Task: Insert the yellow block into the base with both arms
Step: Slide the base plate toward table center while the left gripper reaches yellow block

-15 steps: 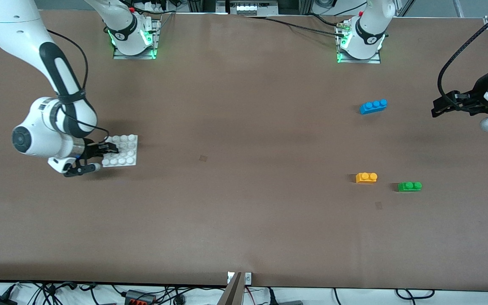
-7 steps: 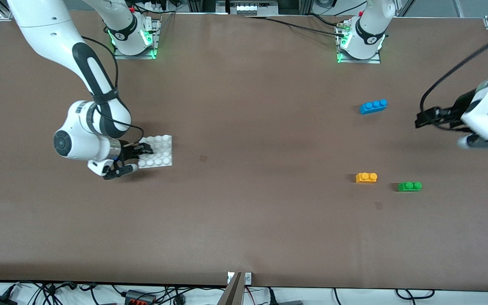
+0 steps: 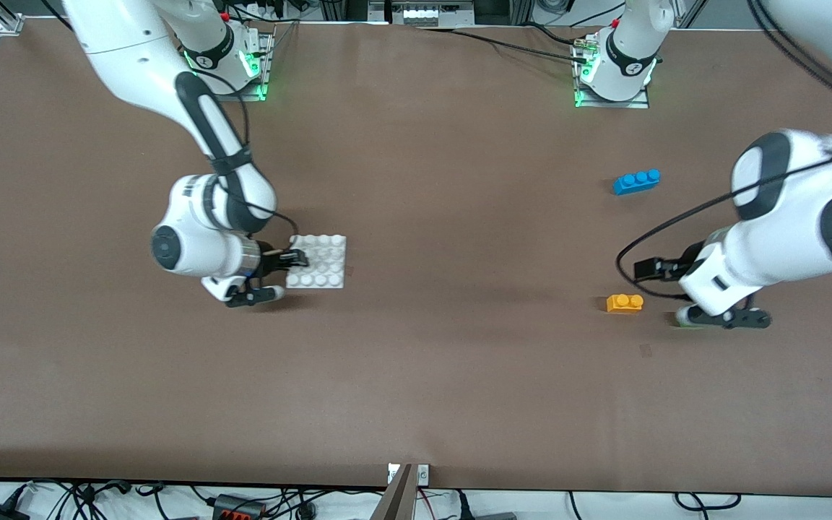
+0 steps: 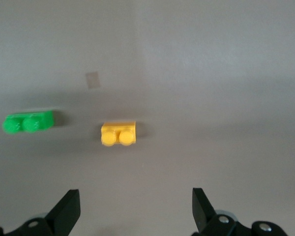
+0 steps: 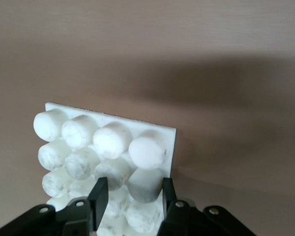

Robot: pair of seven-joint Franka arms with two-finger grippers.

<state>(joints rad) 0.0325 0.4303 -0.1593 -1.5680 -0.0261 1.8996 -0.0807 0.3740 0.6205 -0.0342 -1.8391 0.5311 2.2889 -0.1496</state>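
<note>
A: Where's the yellow block [image 3: 624, 302]?

B: On the table [image 3: 459, 361], toward the left arm's end, studs up. Nothing touching it. Blue brick [image 3: 636, 181] sits farther from the front cam, well apart. Green brick [image 4: 28, 122] is beside the yellow one, mostly hidden under the arm in the front view, plain in the left wrist view.

A: Left gripper [image 4: 136, 211]?

B: Fingers spread wide, nothing between them. It hangs over bare table just by the yellow block, w/ the block [image 4: 118, 134] lined up roughly ahead of the gap in the wrist view.

A: And the base [image 3: 318, 261]?

B: Toward the right arm's end, approx mid-depth. Right gripper [image 3: 293, 261] pinches its edge; in the right wrist view the fingers [image 5: 98, 197] close on the studs at the near rim of the base [image 5: 113, 152]. Looks tilted up off the table there, but can't be sure.

A: Any labels, writing?

B: None I can read on bricks, base or grippers. Just a small dark patch [image 3: 646, 350] on the table nearer the cam than the yellow block
</note>
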